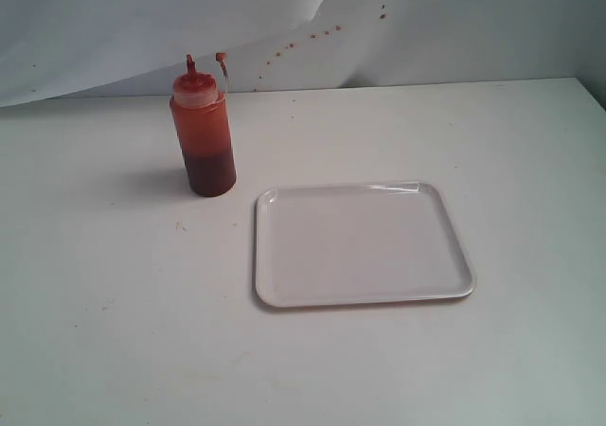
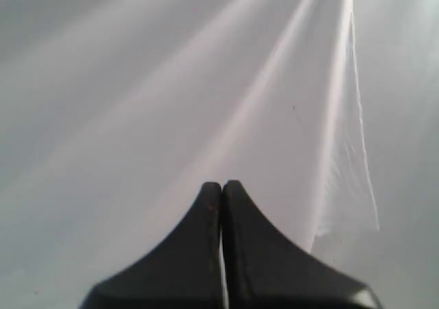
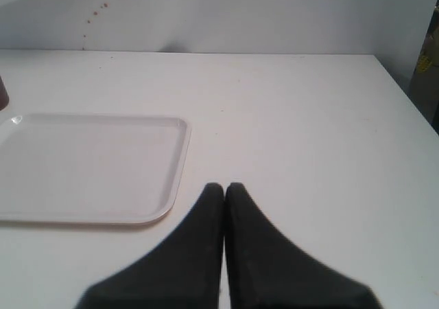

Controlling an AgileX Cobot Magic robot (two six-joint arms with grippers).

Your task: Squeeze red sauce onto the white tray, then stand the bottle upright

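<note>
The bottle [image 1: 203,133] stands upright on the table at the left, translucent red-orange with darker red sauce [image 1: 210,172] low down, its red cone nozzle up and the tethered cap hanging beside it. The white tray [image 1: 363,244] lies flat to its right with no sauce on it; its rim [image 3: 168,199] shows in the right wrist view. Neither arm appears in the exterior view. My right gripper [image 3: 224,185] is shut and holds nothing, beside the tray's corner. My left gripper [image 2: 221,183] is shut on nothing, raised high, facing the white backdrop.
The white table [image 1: 114,331] runs wide around the tray and bottle. A draped white backdrop [image 1: 426,28] with reddish-brown specks hangs behind. The table's right edge [image 3: 405,96] shows in the right wrist view, with dark clutter beyond it.
</note>
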